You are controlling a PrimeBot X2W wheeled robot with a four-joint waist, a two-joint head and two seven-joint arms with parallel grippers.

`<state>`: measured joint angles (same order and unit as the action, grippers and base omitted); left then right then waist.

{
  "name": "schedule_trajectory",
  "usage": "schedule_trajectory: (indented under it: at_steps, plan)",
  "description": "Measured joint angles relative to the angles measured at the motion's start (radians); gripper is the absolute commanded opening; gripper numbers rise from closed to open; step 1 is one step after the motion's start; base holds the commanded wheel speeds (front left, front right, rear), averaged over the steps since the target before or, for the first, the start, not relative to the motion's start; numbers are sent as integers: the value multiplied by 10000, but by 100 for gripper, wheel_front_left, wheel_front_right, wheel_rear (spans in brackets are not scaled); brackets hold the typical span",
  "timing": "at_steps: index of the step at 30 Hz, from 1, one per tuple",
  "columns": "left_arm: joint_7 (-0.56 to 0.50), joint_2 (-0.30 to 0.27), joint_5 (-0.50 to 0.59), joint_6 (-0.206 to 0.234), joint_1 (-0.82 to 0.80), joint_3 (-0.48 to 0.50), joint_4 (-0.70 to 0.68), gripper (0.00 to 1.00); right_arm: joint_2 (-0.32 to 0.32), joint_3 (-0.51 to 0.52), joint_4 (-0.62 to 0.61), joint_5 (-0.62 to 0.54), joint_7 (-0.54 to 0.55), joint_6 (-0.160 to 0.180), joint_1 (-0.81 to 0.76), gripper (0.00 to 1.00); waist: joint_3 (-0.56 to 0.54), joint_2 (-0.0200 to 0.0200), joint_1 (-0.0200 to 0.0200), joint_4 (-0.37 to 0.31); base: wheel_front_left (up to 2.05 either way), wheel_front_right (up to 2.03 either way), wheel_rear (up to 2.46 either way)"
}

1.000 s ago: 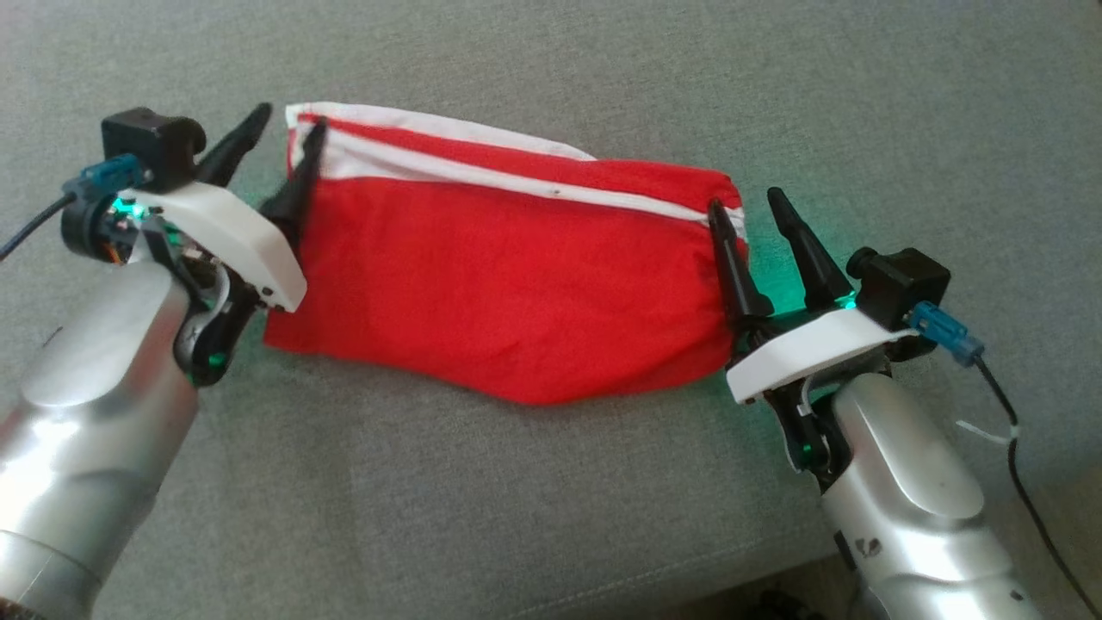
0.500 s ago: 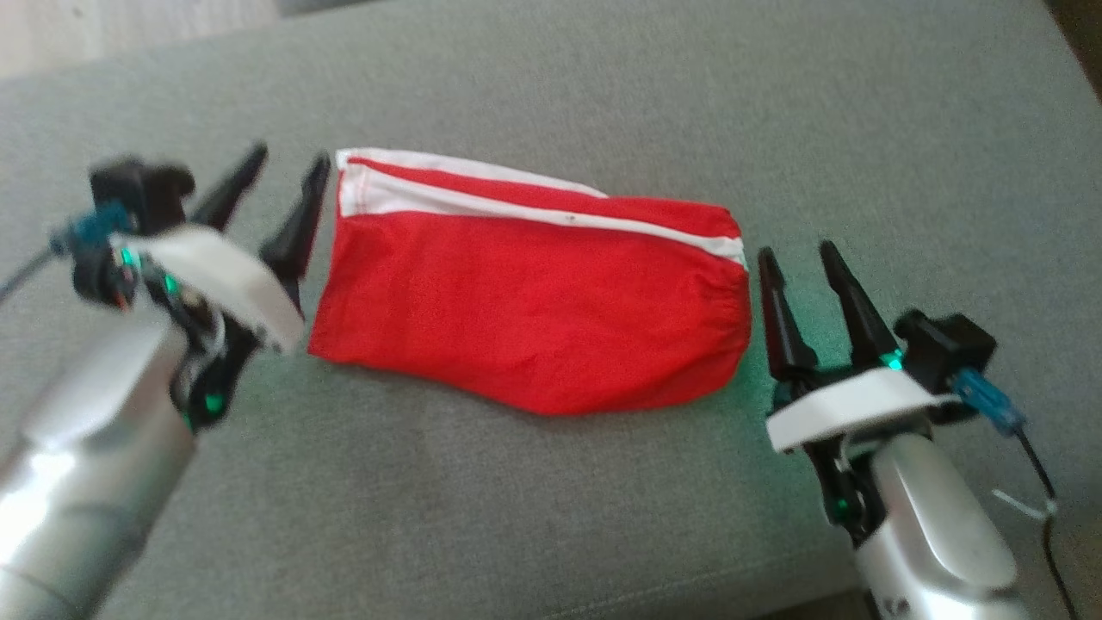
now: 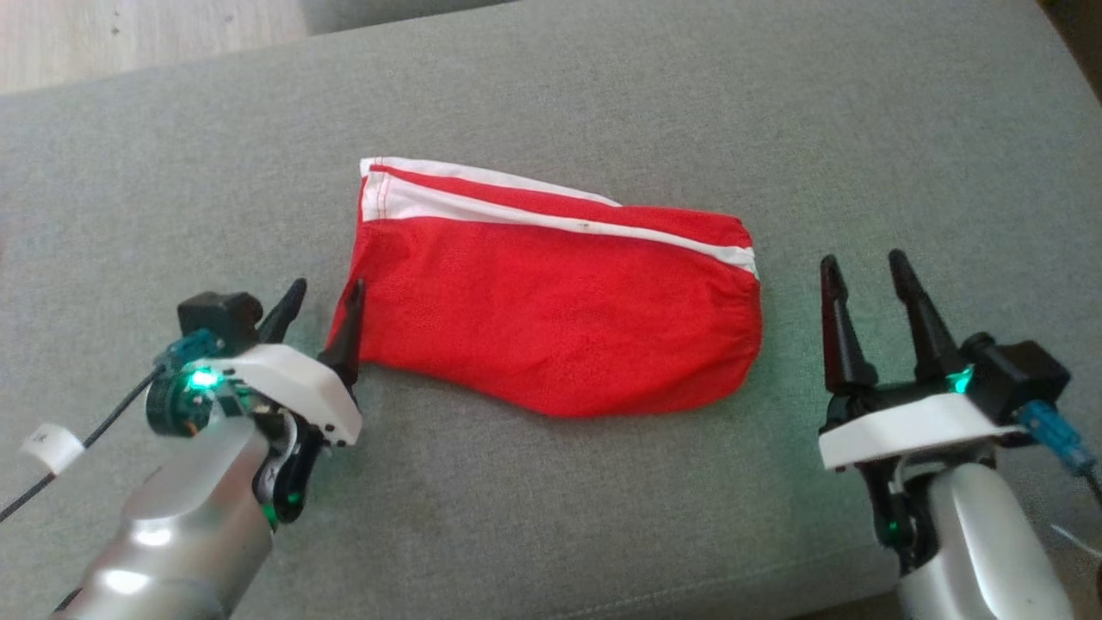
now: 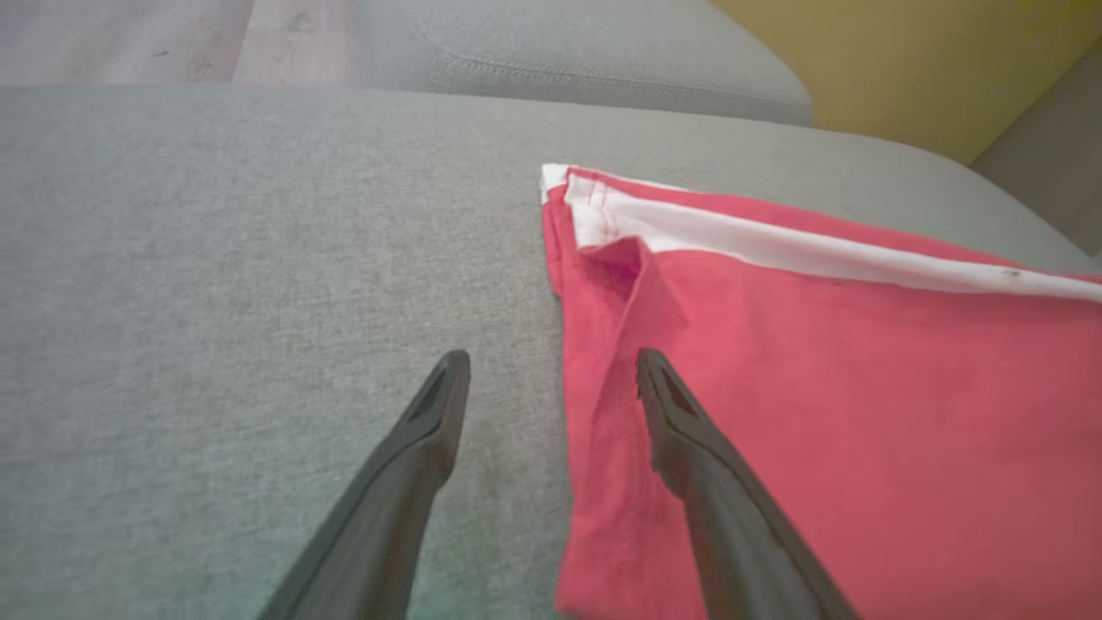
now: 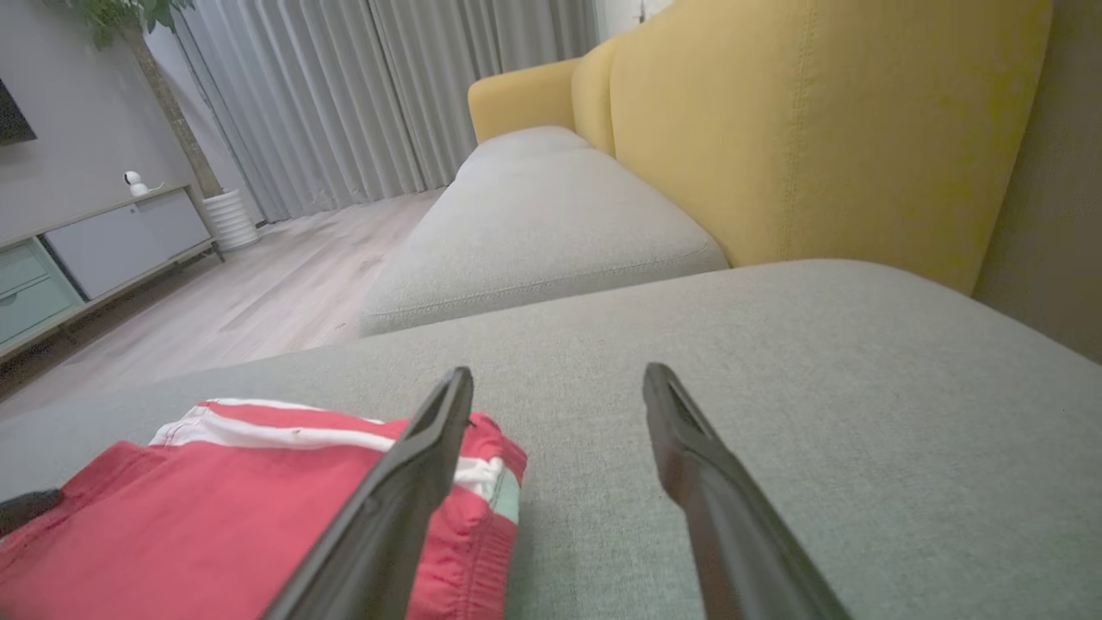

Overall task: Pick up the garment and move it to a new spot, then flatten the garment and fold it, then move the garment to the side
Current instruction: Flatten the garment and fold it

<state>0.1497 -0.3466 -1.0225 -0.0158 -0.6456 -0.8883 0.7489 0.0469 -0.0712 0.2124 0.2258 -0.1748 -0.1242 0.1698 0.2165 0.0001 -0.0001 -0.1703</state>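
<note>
Left gripper (image 3: 329,282), lower left of head view: spread wide, empty, straddling the near-left corner of the folded red cloth shorts with white side stripes (image 3: 551,319). In left wrist view, one dark finger (image 4: 689,448) over the red hem, the other over bare upholstery; contact with the cloth not discernible. Right gripper (image 3: 863,257), lower right of head view: likewise wide and empty, near the gathered waistband end but apart from it. Garment at centre of head view, flat on the grey woven sofa cushion (image 3: 551,534), long axis left to right, stripes along the upper edge. Judged folded already, or nearly; probable step, taking hold at the two short ends for carrying aside. To do well: lower the left fingers far enough to catch every layer at the hem, not the top ply alone, minding a small loose flap near the striped corner; bring the right gripper inward onto the elastic before closing; lift both ends together and level, against the fold sagging open. Round about: second grey cushion (image 5: 534,215) and mustard-yellow sofa back (image 5: 818,129) in upper part of right wrist view; pale wood floor (image 3: 129,34) at upper left of head view. No obstacle seen between grippers and cloth; bare cushion on either side for a set-down.
</note>
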Motion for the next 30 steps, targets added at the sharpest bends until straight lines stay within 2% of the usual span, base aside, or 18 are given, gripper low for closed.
schedule_trajectory:
  at_steps: [3, 9, 17, 18, 20, 21, 22, 24, 30]
  plan:
    - [10, 65, 0, 54, -24, 0, 318, 100, 0, 33, -424, 0, 134, 2, -5, 100, 135, 0, 1, -84, 0, 0, 0]
    - [-629, 159, 0, -472, -416, -209, 537, 100, -2, 48, -740, 0, 301, 2, -271, 100, 288, 0, 0, -181, 0, 0, 0]
    - [-1626, 328, 0, -669, -955, -531, 736, 100, -4, 6, -809, 19, 314, 0, -359, 100, 425, 0, 0, -364, 0, 0, 0]
    - [-1743, 339, 0, -669, -1014, -568, 771, 87, -4, 6, -809, 19, 314, 2, -359, 100, 432, 0, 0, -387, 0, 0, 0]
    - [-1835, 345, 0, -669, -1084, -602, 807, 49, -4, 4, -809, 19, 314, 0, -359, 100, 436, 0, 0, -408, 0, 0, 0]
    - [-1921, 347, 0, -686, -1130, -631, 825, 35, -4, 2, -807, 23, 314, 2, -359, 100, 436, 0, 1, -427, 0, 0, 0]
    - [-1987, 364, 0, -734, -1141, -660, 825, 27, -4, 2, -807, 27, 314, 0, -359, 100, 431, 0, 1, -438, 0, 0, 0]
    - [-2044, 441, 0, -744, -1141, -800, 809, 0, -4, 8, -794, 27, 314, 2, -359, 100, 412, 0, 0, -441, 0, 0, 0]
    - [-1871, 564, 0, -821, -1030, -911, 706, 0, -4, 100, -708, 31, 295, 2, -360, 100, 240, 0, 1, -313, 0, 0, 0]
